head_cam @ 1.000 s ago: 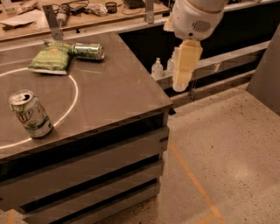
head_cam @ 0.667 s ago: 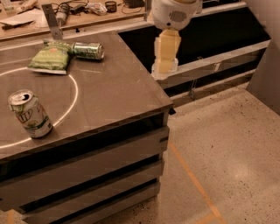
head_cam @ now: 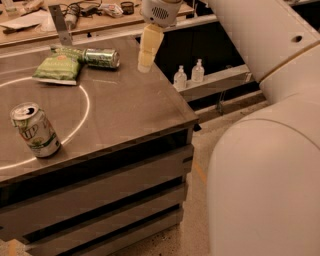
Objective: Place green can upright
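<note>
The green can (head_cam: 101, 57) lies on its side at the back of the dark table (head_cam: 125, 110), its silver top facing right. Its left end touches a light-green chip bag (head_cam: 56, 68). My gripper (head_cam: 145, 64) hangs point-down over the table's back right part, just right of the can and apart from it. It holds nothing that I can see. My white arm fills the right side of the view.
A white-and-green 7UP can (head_cam: 35, 130) stands upright at the table's front left, on a white circle line. Two small clear bottles (head_cam: 189, 76) stand on a ledge beyond the table's right edge. A cluttered workbench (head_cam: 75, 15) runs behind.
My gripper has moved left, from beyond the table's right edge to over its back right part, closer to the green can. The cans and bag have not moved.
</note>
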`<state>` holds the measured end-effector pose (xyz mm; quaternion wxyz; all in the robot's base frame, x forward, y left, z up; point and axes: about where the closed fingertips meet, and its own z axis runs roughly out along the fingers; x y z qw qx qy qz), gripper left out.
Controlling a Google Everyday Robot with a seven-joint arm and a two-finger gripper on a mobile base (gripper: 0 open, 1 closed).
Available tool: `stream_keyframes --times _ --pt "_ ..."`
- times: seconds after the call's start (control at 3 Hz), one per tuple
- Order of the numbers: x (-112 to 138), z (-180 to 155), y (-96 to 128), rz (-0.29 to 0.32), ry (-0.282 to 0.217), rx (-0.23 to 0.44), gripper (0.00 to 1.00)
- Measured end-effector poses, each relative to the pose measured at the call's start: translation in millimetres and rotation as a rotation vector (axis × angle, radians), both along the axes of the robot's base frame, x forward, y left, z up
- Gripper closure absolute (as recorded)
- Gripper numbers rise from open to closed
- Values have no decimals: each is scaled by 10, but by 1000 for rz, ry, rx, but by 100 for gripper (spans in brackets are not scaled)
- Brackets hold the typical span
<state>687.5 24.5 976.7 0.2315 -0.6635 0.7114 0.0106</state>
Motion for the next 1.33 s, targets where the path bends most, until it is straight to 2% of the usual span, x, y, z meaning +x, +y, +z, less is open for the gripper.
stream_keyframes --times 0.33,0.67,1.0,1.33 --pt "0 0 0 0 0 0 0" --pt "100 -9 160 24 -24 23 0" --pt "352 -47 563 69 -92 73 0" --pt "609 -107 896 87 -140 89 0"
